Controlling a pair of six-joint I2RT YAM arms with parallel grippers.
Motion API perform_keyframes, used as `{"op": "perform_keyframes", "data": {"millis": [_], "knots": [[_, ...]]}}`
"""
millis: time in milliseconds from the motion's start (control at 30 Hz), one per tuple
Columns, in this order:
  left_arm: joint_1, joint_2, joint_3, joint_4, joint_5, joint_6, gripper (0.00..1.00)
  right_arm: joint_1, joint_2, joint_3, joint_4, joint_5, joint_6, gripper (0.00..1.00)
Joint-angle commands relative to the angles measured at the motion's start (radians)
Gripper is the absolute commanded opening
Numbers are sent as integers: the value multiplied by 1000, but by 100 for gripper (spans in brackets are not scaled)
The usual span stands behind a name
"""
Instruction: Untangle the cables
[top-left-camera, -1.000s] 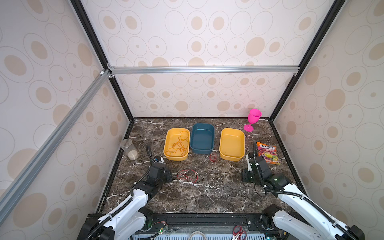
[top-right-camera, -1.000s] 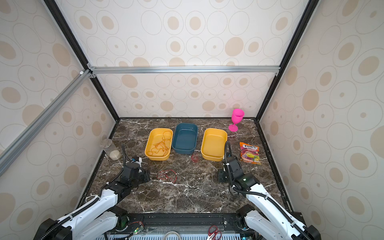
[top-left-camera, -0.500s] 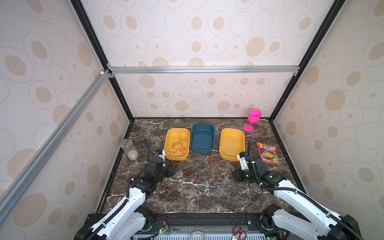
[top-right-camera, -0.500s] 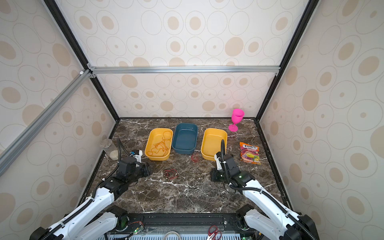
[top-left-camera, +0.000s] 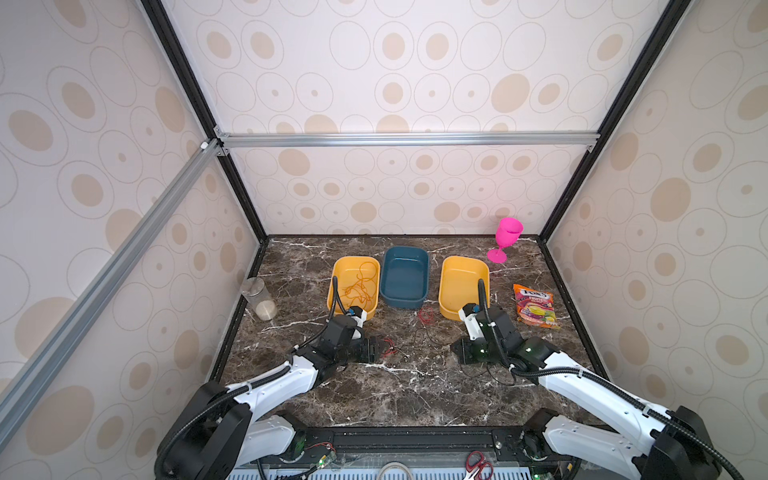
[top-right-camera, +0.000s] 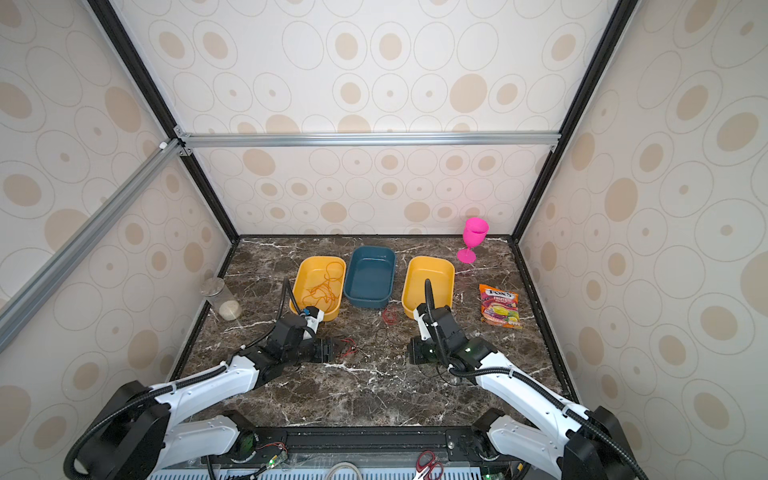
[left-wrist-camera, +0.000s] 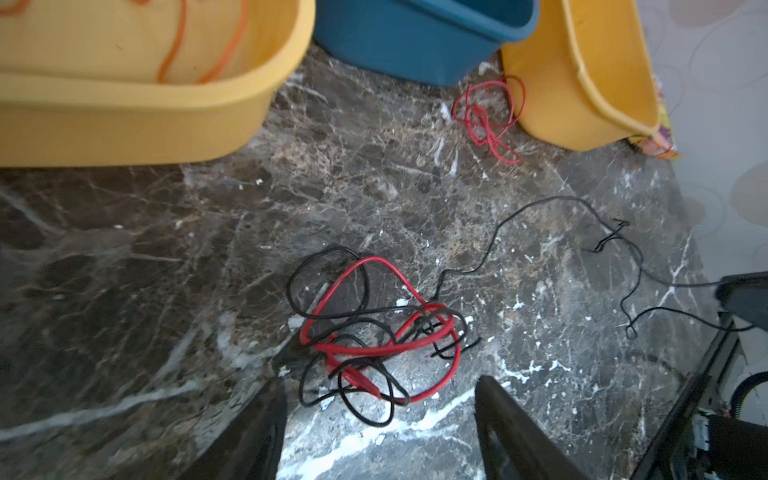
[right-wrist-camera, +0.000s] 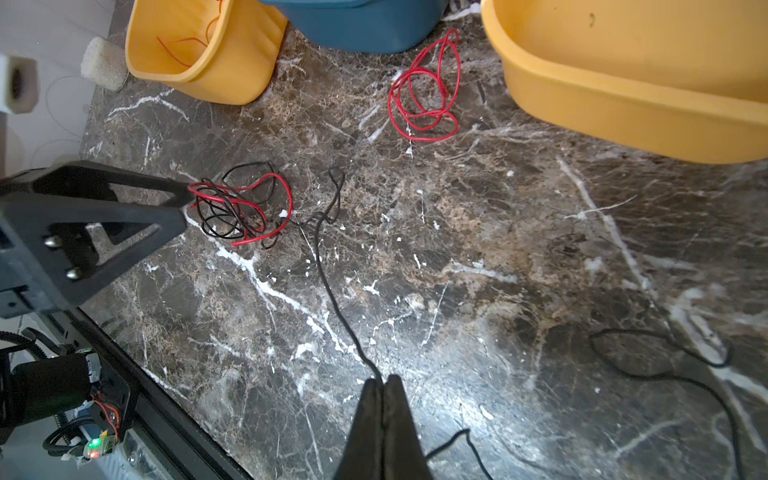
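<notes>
Change: left end effector (left-wrist-camera: 379, 380) goes from pinched to partly open within the last second. It holds nothing. The red-and-black tangle (left-wrist-camera: 374, 328) lies loose on the surface (top-left-camera: 395, 395), right between the spread fingers. In the right wrist view one finger tip sits at the tangle's edge.

Right end effector (right-wrist-camera: 382, 384) stays clamped on the thin black cable (right-wrist-camera: 328, 282) and has shifted in toward the centre. The strand runs from its tips back into the tangle in easy curves, so it's slack, with no pull on the knot right now.

Where the rest is:
- orange cable (top-left-camera: 357, 286) lies alone inside the left yellow tray (top-left-camera: 334, 291)
- red coil (right-wrist-camera: 424, 104) lies by itself on the surface, in front of the gap between the blue tray (top-left-camera: 405, 301) and the right yellow tray (top-left-camera: 442, 291), well apart from the tangle

My read: this looks like a release-and-regrip, not a finish. Only one knot is left, red and black wound together. With the left open, nothing anchors the bundle, so any pull from the right would probably drag the whole lump. The left likely needs to close on the red loop before the right draws the black strand out.
</notes>
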Motion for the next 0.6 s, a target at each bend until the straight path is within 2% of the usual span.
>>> {"op": "perform_keyframes", "data": {"millis": [0, 133, 300, 367, 467, 533, 567], "knots": [[-18, 77, 49, 50, -32, 61, 71, 16, 5, 23, 6, 19, 15, 0], [-24, 152, 64, 69, -75, 83, 66, 28, 7, 17, 12, 24, 21, 0], [-24, 214, 62, 92, -130, 71, 49, 31, 13, 11, 16, 28, 19, 0], [-24, 225, 61, 95, -149, 70, 39, 32, 13, 14, 10, 35, 17, 0], [-24, 226, 61, 77, -188, 60, 12, 32, -5, 16, -15, 81, 13, 0], [-24, 215, 60, 52, -223, 55, 2, 32, -29, 20, -53, 153, 21, 0], [-24, 206, 58, 38, -242, 51, 0, 31, -42, 24, -73, 188, 30, 0]]}}
